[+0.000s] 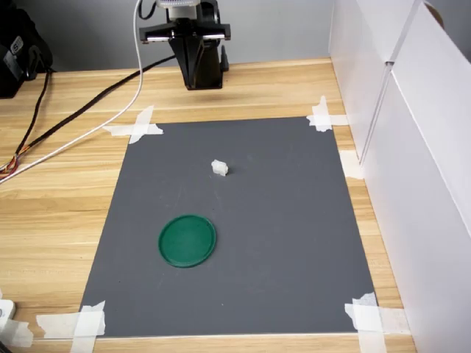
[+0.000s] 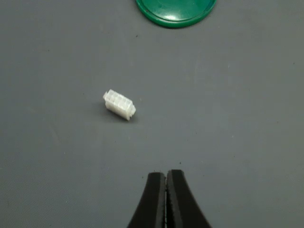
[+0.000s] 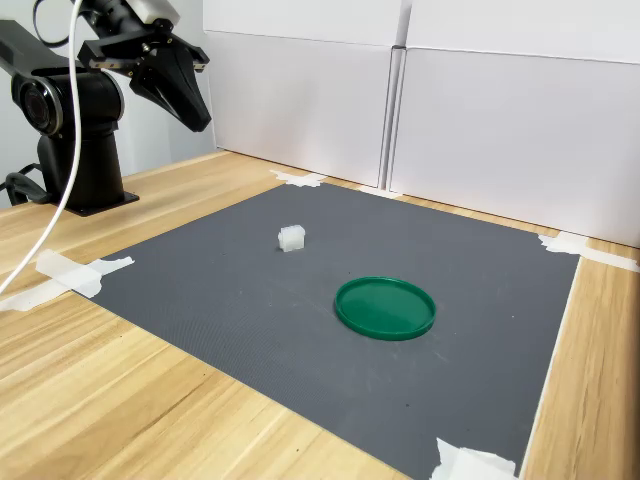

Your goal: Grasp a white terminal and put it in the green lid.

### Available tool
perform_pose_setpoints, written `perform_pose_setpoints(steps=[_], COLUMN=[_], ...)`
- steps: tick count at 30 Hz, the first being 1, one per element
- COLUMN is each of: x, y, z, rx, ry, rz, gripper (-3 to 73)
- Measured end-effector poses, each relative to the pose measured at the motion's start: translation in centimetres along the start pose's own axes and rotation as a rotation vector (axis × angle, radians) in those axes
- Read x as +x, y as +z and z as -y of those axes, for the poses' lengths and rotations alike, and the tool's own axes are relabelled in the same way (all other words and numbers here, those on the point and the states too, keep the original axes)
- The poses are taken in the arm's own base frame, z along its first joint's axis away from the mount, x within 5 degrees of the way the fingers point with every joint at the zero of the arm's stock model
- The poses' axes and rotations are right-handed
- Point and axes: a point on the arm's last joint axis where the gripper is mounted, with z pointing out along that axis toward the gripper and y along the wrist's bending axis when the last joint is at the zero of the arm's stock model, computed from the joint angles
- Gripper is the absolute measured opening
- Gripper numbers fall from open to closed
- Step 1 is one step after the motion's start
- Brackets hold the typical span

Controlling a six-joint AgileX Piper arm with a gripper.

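First exterior view: white terminal (image 1: 219,168) lies on mat centre, green lid (image 1: 188,240) nearby, apart. Wrist view: my gripper (image 2: 166,178) pinched closed, empty, short of it. Looks light, stiff, prob slippery; I'd pinch its long flat sides. Second exterior view: gripper raised, well off mat.

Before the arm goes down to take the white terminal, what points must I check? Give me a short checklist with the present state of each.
1. White terminal lies free on the grey mat, apart from everything: ok.
2. Tool open enough for a grasp: not ok, its fingers are closed together.
3. Tool above the terminal: not ok, it hangs high near the mat's far edge.
4. Green lid empty and flat: ok.
5. Path between terminal and lid clear: ok.
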Motion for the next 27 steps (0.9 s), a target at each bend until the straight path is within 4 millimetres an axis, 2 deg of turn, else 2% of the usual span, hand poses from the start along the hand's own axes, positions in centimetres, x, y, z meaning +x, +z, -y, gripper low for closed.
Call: perform_pose_setpoints(steps=[6,12,21,27], x=[-2.3,-3.3,-5.2,-6.7], y=[2.1,4.9,8.2,9.4], z=[0.1,0.2,-0.1,-0.3], rx=[-0.003,-0.026,-0.101,-0.171], ry=[-0.136,-0.292,-0.471,-0.567], rz=[-0.109,-0.239,-0.337,-0.407], gripper=[-2.1,-2.1,-2.1,-2.1])
